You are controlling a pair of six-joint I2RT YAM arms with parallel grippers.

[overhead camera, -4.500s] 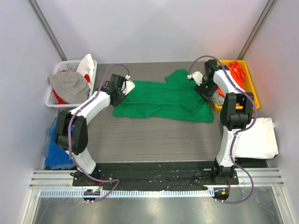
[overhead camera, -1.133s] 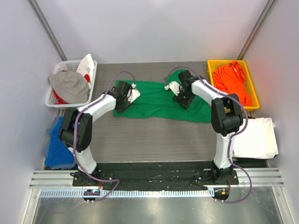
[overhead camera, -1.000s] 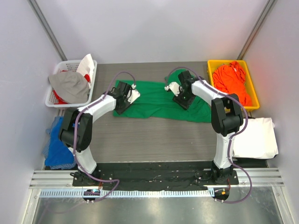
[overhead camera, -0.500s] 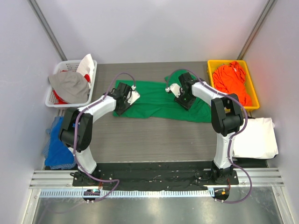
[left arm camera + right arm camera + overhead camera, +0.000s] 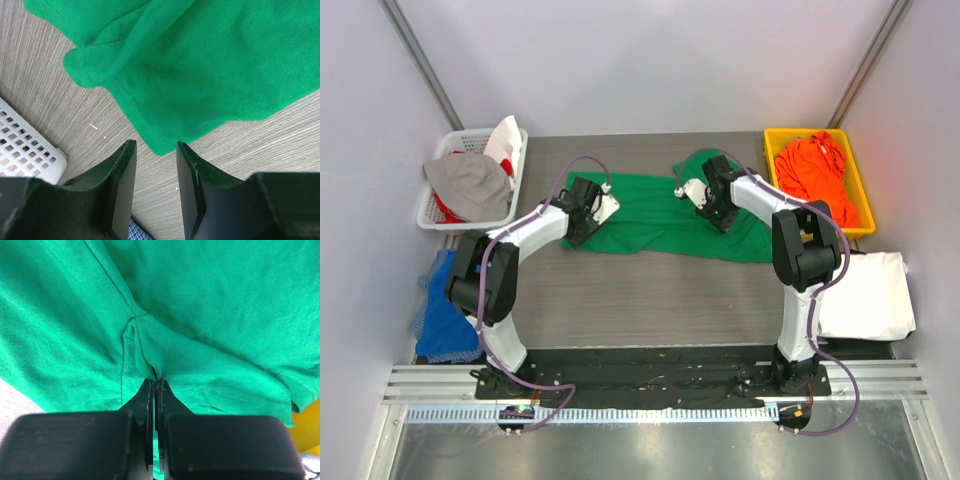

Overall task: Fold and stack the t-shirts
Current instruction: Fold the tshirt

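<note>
The green t-shirt (image 5: 650, 215) lies spread and creased across the middle of the table. My right gripper (image 5: 716, 207) rests on its right part. In the right wrist view the gripper (image 5: 154, 382) is shut on a pinched ridge of the green t-shirt (image 5: 225, 300). My left gripper (image 5: 582, 216) hovers at the shirt's left edge. In the left wrist view it (image 5: 155, 146) is open, with a corner of the shirt (image 5: 210, 65) just ahead of the fingertips and nothing between them. An orange t-shirt (image 5: 815, 175) fills the yellow bin. A folded white t-shirt (image 5: 870, 295) lies at the right.
The yellow bin (image 5: 769, 165) stands at the back right corner. A white basket (image 5: 437, 215) with grey and red clothes sits at the back left, and its edge (image 5: 25, 145) shows close to my left fingers. A blue checked cloth (image 5: 432, 315) lies left of the table.
The right jaws have closed on a pinch of the green shirt within the last second. Since the oldest frame both arms came inward and the shirt's right side stayed about where it was.
</note>
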